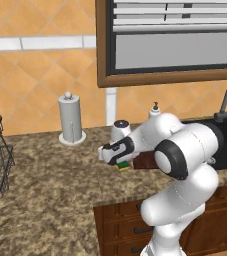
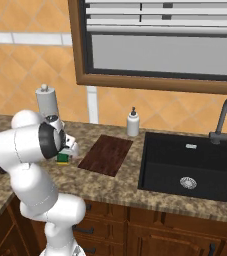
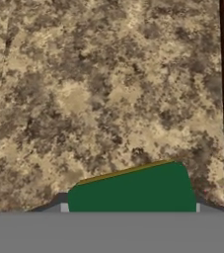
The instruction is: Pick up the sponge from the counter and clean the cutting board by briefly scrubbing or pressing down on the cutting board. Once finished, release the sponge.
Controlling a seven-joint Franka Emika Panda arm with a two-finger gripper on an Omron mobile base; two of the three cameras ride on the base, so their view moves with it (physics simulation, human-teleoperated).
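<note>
The robot's gripper (image 1: pixel 121 161) is clamped on the sponge (image 3: pixel 133 190), holding it low over the counter (image 1: pixel 50 200) just beside the near left edge of the cutting board (image 2: pixel 106 154). In the hand view the sponge sits at the very base of the fingers, its far edge tilted, and the grip looks shallow; a slip could drop it on the granite short of the board, or a low carry could catch the board's rim. The sponge is a small block, dark green over a thin yellow layer. The board is flat, thin, dark reddish wood grain. The counter is speckled brown-and-beige stone, beside a black sink (image 2: pixel 190 167) and a white soap dispenser (image 2: pixel 132 122).
</note>
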